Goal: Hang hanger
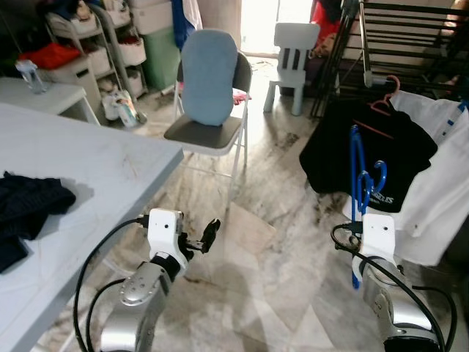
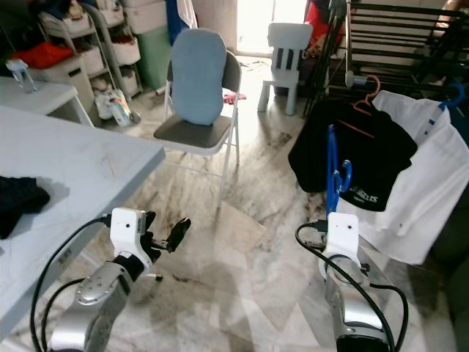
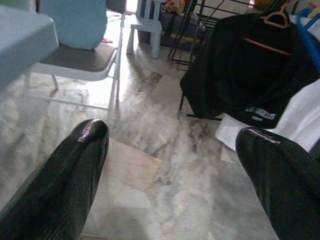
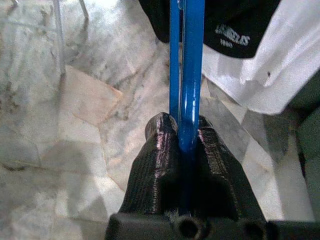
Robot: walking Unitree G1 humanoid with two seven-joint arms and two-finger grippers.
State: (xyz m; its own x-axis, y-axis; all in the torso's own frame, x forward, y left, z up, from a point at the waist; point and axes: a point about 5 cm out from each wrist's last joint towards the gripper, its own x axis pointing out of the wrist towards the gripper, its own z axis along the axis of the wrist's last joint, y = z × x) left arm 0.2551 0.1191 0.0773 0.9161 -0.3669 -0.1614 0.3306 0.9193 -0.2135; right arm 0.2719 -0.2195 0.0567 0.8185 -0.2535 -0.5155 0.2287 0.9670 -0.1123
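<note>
A blue plastic hanger (image 1: 358,176) stands nearly upright, gripped low down by my right gripper (image 4: 186,131), whose fingers are shut on its blue bar (image 4: 190,75). Its hook (image 1: 378,174) curls in front of a black shirt (image 1: 381,158) that hangs on a pink hanger (image 1: 386,95) from the dark drying rack (image 1: 410,37) at the right. A white shirt (image 1: 443,169) on another blue hanger hangs beside it. My left gripper (image 1: 199,240) is held low over the marble floor, open with nothing between its fingers (image 3: 75,170).
A folding chair (image 1: 209,110) with a blue cushion stands ahead. A white child's chair (image 1: 293,51) is behind it. The grey table (image 1: 80,169) on the left carries a dark garment (image 1: 26,202). Shelving carts (image 1: 95,44) line the back left.
</note>
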